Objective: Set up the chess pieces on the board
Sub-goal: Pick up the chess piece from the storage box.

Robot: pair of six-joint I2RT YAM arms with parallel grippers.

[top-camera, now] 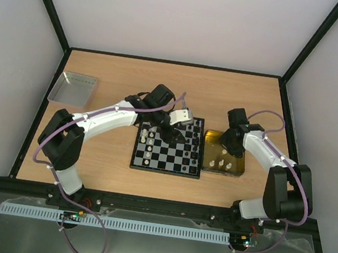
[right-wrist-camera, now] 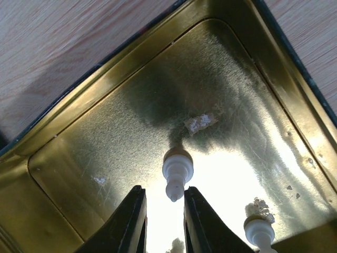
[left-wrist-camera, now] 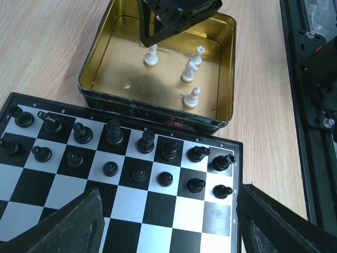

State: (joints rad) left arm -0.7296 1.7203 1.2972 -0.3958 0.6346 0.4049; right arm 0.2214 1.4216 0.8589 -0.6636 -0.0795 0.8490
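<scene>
White piece [right-wrist-camera: 177, 167] stands upright on the floor of the yellow tin [right-wrist-camera: 95, 137]. My right gripper [right-wrist-camera: 164, 197] hangs right over it, jaws only a narrow gap apart. The head of the piece sits just at the tips, nothing gripped as far as I see. Three more white pieces [left-wrist-camera: 188, 71] stand near it in the same tin. Board [top-camera: 173, 164] lies just beside the tin, black pieces [left-wrist-camera: 142, 142] in two rows along the edge next to it. My left gripper [left-wrist-camera: 169, 203] hovers over the board, jaws wide, empty.

Risks, my judgement:
- The gap looks barely wider than the piece. A slightly off descent puts a fingertip on the head and tips it flat, which is harder to pick off shiny metal.
- Closing off-centre could squirt it sideways into the neighbours.
- Carrying it to the board brings the right arm toward the left arm. A clash there, or fingers too low, could sweep the black rows.
</scene>
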